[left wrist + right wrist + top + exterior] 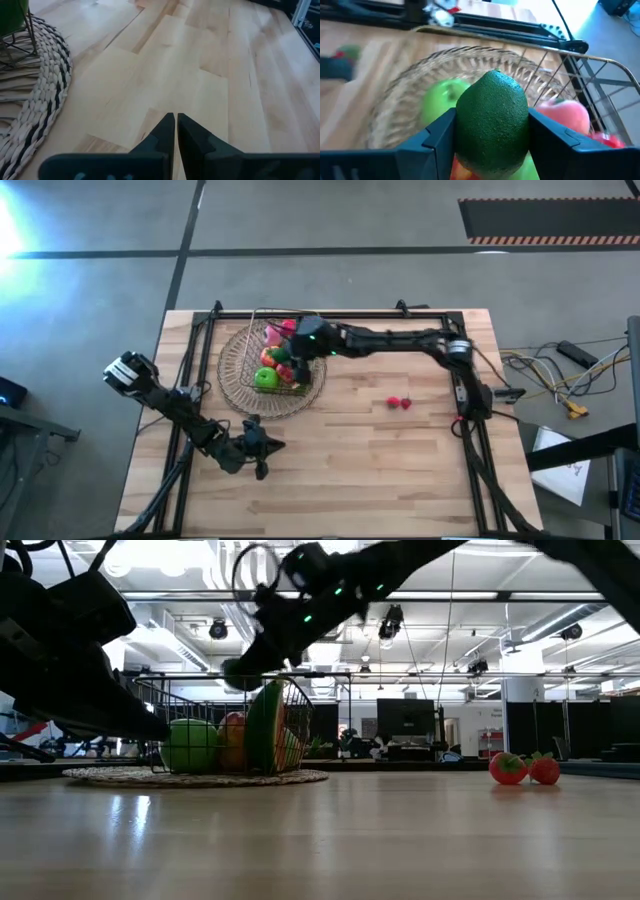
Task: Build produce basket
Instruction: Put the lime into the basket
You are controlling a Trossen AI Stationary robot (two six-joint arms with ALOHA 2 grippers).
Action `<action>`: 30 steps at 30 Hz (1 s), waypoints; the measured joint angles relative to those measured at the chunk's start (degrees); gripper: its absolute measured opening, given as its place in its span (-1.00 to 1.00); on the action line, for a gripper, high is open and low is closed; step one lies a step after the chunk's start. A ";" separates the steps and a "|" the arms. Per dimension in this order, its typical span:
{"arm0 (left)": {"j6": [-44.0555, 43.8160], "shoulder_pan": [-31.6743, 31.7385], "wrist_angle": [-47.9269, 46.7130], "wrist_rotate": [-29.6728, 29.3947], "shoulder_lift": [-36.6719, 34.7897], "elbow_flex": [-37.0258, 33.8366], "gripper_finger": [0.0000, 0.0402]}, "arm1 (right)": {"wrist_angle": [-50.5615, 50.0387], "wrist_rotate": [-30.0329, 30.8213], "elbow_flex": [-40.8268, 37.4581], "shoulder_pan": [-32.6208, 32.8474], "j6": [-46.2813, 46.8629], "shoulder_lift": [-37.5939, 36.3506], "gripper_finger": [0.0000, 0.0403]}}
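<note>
The wire basket [268, 358] stands on a round woven mat [240, 385] at the table's far left. It holds a green apple [265, 378], red and orange pieces, a pink peach [566, 116] and a watermelon slice [265, 727]. My right gripper [300, 345] hovers above the basket, holding a dark green piece [492, 120]. Two red berries [400, 403] lie on the bare table to the right. My left gripper [270, 446] waits shut near the table's near left, touching nothing. My right gripper pinches the dark green piece between its two fingers [442, 131], one on each of its sides [465, 125]. The piece is lifted clear above the basket's fruit [240, 673], and its rounded end sticks out past the fingertips.
The mat's edge [35, 100] and a basket corner [20, 35] lie just beyond my left gripper [176, 122]. A black frame runs along the table's edges [330, 313]. Bare wood stretches across the middle and the near side of the table [370, 470].
</note>
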 joint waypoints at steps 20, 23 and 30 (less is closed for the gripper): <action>-0.24 0.00 0.32 0.00 0.09 0.07 -0.98 | -23.24 0.24 34.86 -6.25 -0.28 23.34 0.22; -0.25 0.00 0.34 0.00 0.09 0.07 -0.98 | -23.57 0.28 35.01 -6.41 -0.99 22.78 0.35; -0.27 0.02 0.56 0.02 0.09 0.07 -0.98 | -29.68 0.05 35.02 -6.54 -3.86 17.89 0.54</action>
